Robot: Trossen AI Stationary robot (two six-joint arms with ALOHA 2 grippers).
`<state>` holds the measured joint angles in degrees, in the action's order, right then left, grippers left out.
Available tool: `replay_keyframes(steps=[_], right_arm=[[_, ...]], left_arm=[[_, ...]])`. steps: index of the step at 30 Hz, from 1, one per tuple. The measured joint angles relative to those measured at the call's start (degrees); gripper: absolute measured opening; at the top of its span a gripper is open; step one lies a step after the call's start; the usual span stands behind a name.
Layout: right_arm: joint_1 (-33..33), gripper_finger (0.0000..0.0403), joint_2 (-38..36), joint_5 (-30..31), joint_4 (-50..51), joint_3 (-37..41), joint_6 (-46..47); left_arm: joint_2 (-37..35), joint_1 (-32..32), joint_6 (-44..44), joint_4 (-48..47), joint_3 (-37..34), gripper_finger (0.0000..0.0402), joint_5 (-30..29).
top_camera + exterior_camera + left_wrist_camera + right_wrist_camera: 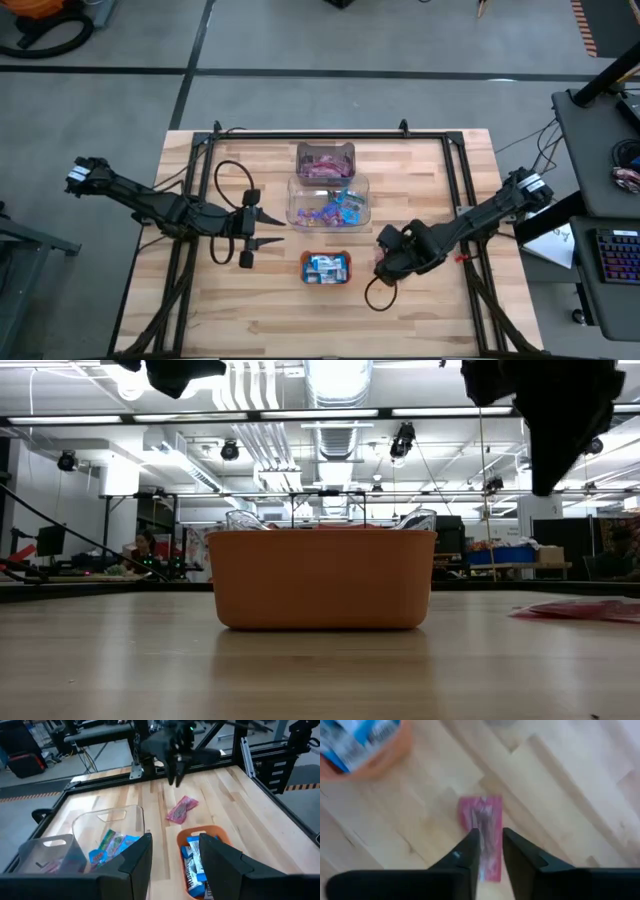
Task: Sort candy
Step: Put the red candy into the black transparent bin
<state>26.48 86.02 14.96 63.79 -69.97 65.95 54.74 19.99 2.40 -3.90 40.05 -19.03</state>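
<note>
Red candy packet (482, 827) is lying flat on the tabletop (250, 300) right of the orange tray (326, 267), straddled by the slightly parted right claw (491, 847), presumably for pickup, while the left claw (265, 230) is parked open.

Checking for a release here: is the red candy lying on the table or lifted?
On the table: the red candy lies flat on the wood, right gripper fingers slightly parted above it.

Red packet (486, 832) blurred, its near end hidden behind the right hand (491, 851).
</note>
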Motion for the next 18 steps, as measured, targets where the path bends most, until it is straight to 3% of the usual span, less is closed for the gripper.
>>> replay_keyframes(steps=[10, 18], right_arm=[[-1.7, 0.0189, 10.0, -10.2, 0.0, 0.6, -1.5], [-2.4, 0.0231, 15.9, -15.4, -1.9, 0.8, -8.0]], left_arm=[[0.0, 0.1, -1.6, 0.0, 0.0, 0.0146, 0.0], [0.2, 0.1, -0.1, 0.3, 0.0, 0.0146, 0.1]])
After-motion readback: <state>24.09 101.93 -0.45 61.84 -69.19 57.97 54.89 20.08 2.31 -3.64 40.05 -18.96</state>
